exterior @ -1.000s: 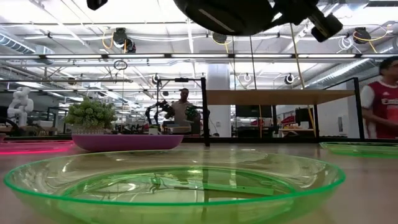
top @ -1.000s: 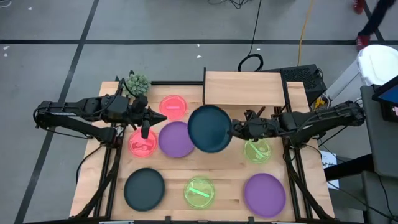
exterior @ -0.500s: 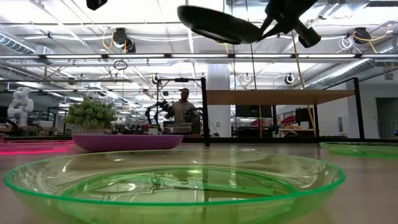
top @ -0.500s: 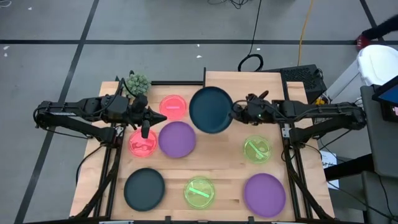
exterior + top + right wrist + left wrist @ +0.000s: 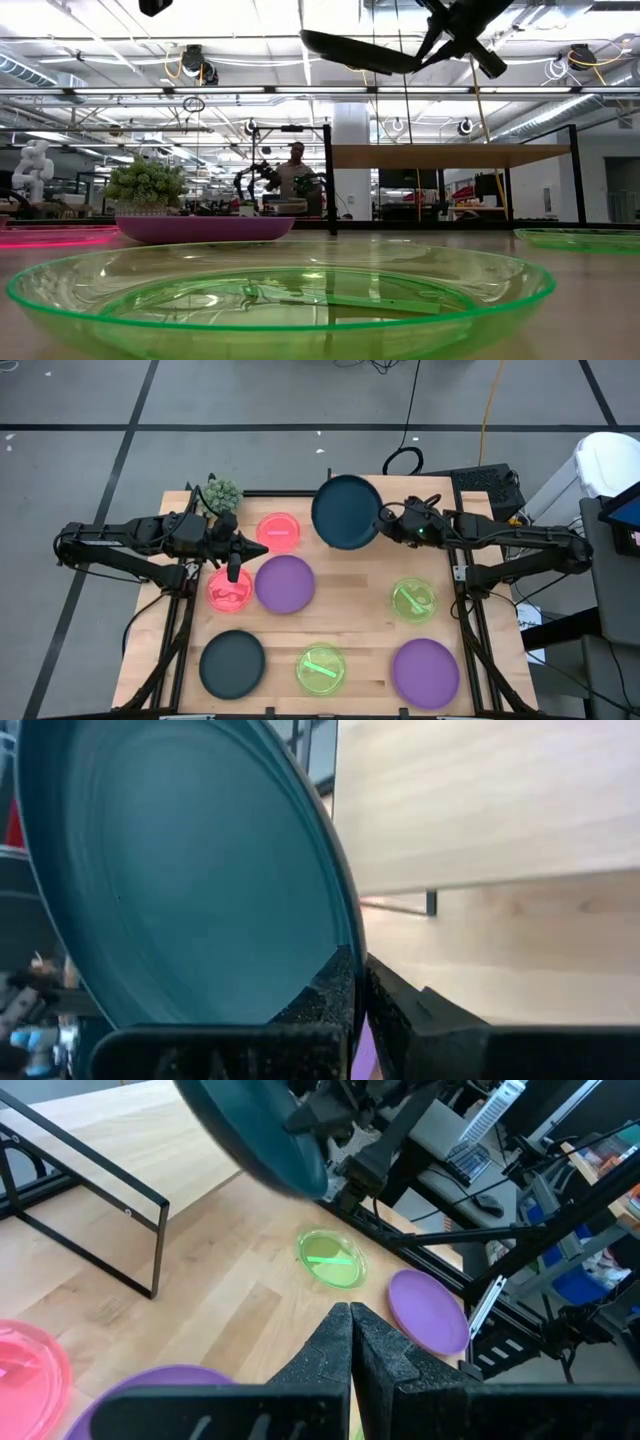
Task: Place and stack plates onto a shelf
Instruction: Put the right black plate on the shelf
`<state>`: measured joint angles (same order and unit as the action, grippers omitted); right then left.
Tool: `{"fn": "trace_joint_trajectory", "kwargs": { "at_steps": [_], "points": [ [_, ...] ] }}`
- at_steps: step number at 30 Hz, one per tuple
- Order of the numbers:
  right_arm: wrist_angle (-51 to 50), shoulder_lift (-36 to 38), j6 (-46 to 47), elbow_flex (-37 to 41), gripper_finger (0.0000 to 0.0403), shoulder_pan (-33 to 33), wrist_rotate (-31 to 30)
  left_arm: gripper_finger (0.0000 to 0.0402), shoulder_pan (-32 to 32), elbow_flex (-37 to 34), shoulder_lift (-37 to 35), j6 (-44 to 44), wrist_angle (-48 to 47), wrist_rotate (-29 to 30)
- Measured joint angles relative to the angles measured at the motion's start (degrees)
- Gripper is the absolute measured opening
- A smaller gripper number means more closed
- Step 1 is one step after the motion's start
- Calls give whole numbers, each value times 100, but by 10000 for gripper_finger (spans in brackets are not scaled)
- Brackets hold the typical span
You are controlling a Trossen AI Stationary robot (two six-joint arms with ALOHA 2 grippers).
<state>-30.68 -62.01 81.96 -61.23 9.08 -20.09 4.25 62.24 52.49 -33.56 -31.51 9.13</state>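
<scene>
My right gripper (image 5: 381, 525) is shut on a large dark teal plate (image 5: 346, 512), which hangs in the air over the left part of the light-wood shelf (image 5: 425, 500) at the table's far edge. In the low view the plate (image 5: 360, 52) is well above the shelf top (image 5: 450, 155). My left gripper (image 5: 233, 572) is shut and holds nothing. It hovers over a pink plate (image 5: 230, 592) at the left. Several more plates rest flat on the table: pink (image 5: 278, 532), purple (image 5: 285, 582), teal (image 5: 232, 663), green (image 5: 320, 668), green (image 5: 412, 600) and purple (image 5: 425, 672). My right gripper pinches the teal plate's rim (image 5: 347, 920) on the side toward the table's right, one finger on the plate's inner face and one on its underside. The fingers come from the table's right, slanting down. The plate is lifted clear and tilted.
A small spiky green plant (image 5: 222, 493) stands at the far left corner. The shelf's right part (image 5: 440, 495) is bare wood. A person stands in the room beyond the table (image 5: 295, 165).
My right gripper has swung toward the table's far edge and risen a little with the teal plate. The plate has gone from above the table's middle to above the shelf's left part. In the low view it now shows closer to edge-on.
</scene>
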Motion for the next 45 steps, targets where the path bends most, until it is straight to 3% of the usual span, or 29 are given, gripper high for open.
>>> {"fn": "trace_joint_trajectory", "kwargs": {
  "at_steps": [9,16,25,33,45],
  "points": [
    [-481,787,147,130,5,-54,-854,1,0,0,2,-2,-4,0],
    [-370,1326,698,722,3,-59,-1019,1,0,0,0,-7,-4,-2],
    [-340,1371,1321,1235,1,-176,-1037,1,0,0,0,85,-4,-2],
    [-375,1369,2024,1480,1,-394,-1815,1,0,0,1,-25,-4,-2],
    [-1422,1378,2924,1486,0,-406,-2215,1,0,0,2,-17,-7,0]
  ]
}}
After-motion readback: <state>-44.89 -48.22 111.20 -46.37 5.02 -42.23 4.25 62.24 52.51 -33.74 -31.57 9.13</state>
